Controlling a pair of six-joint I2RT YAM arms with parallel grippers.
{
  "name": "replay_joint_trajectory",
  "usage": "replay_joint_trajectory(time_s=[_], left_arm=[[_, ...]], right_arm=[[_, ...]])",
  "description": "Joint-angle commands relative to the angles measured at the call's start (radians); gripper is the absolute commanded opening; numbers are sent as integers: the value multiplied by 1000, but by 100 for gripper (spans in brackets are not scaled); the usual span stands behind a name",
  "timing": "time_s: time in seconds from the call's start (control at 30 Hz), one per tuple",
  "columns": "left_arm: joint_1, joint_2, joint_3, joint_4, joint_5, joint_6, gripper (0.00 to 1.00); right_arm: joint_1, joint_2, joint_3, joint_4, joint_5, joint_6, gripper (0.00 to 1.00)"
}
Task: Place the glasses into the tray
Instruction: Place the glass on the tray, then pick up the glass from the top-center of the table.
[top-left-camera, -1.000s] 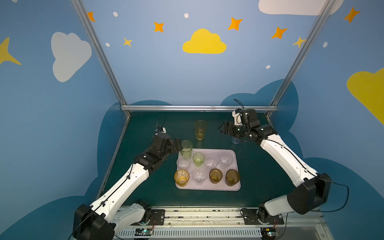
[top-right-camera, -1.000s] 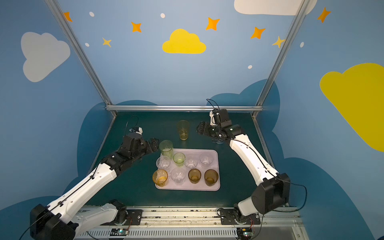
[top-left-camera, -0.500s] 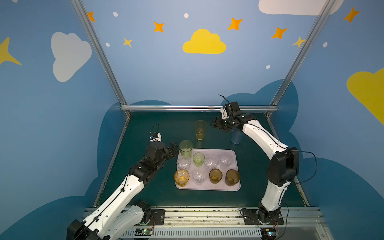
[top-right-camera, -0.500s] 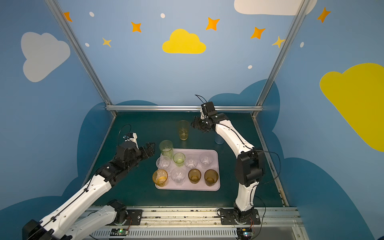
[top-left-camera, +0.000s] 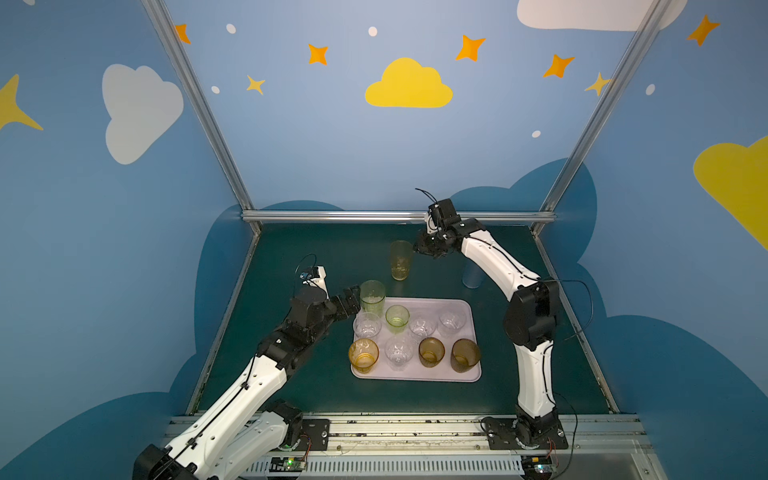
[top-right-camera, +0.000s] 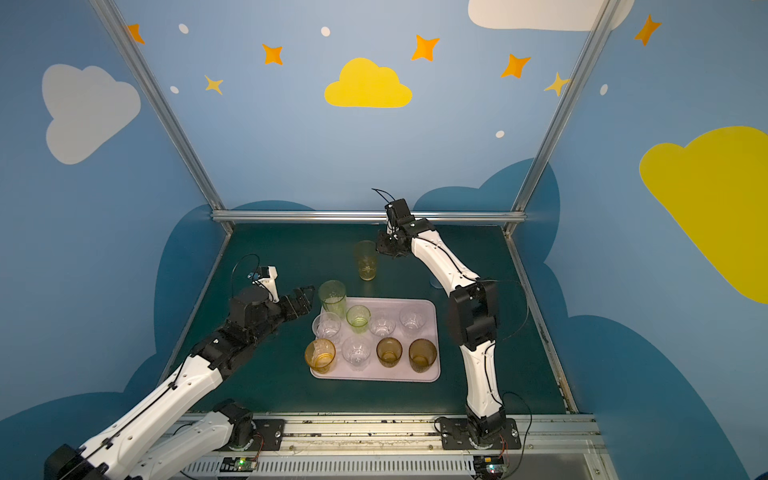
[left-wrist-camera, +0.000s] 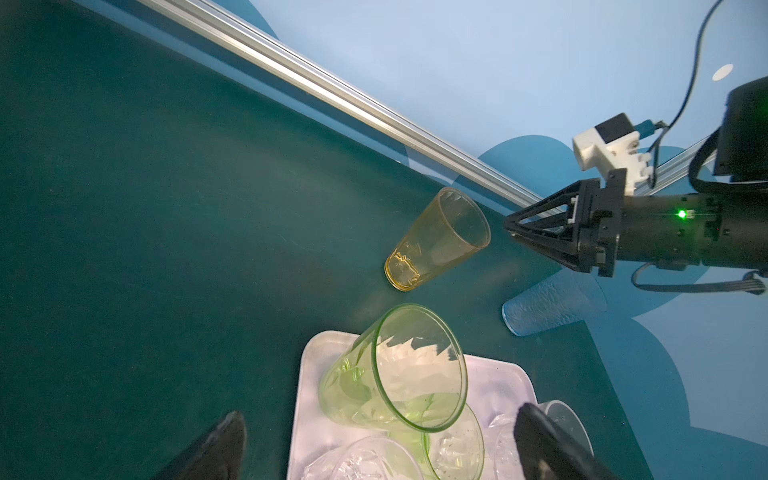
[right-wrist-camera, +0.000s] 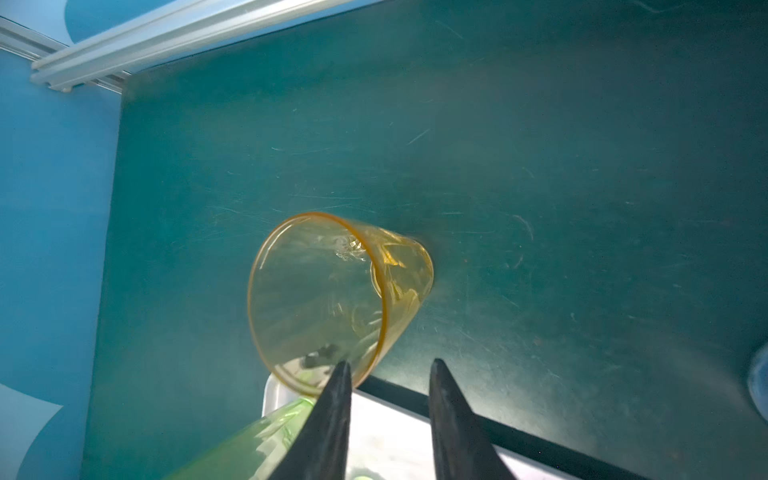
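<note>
The right gripper (right-wrist-camera: 388, 365) is seen with its jaws narrowed but parted: a gap shows between the tips and nothing is clamped. One of its fingertips (right-wrist-camera: 340, 374) is set at the near rim of the tall amber glass (right-wrist-camera: 332, 291), which stands upright on the green table (top-left-camera: 316, 257) straight ahead of it, though contact cannot be told. The pale blue glass (top-left-camera: 471, 276) is found behind this gripper, beside its forearm. The left gripper (left-wrist-camera: 380, 413) is seen released, its jaws spread wide. The tall green glass (left-wrist-camera: 395, 374) stands unclasped just ahead of them, on the nearest corner of the tray (top-left-camera: 415, 376). Eight shorter glasses (top-left-camera: 398, 351) are ranged in two rows farther across the tray from that gripper.
</note>
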Motion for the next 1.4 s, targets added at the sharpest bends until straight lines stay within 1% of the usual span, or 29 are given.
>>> replay_joint_trajectory(time_s=[0.0,0.07,0.17,0.3,0.53,0.8,0.97,1.07,1.13,1.37], left_arm=[[3,-6,-6,13,2,12,100],[4,-3,-5,12,-2,16,100],[4,-2,-1,-3,-14,19,100],[3,-8,-2,-10,-23,17,100],[3,-20,-10,-19,-33,15,100],[3,-22,-11,-25,-30,9,100],[3,-37,-12,-42,-40,5,100],[3,-47,-20,-32,-46,5,100],[4,-51,-22,-33,-46,1,100],[3,-65,-24,-48,-38,-18,100]], right_arm=[[7,43,70,-56,-15,-13,31],[8,56,82,-54,-13,-8,29],[11,74,94,-56,-2,-7,29],[16,98,118,-84,45,-21,28],[22,116,125,-92,75,-41,21],[36,170,209,-139,90,-58,16],[40,158,212,-139,98,-52,7],[40,144,212,-139,96,-53,5],[40,132,212,-146,96,-53,1],[40,79,209,-198,121,-63,0]])
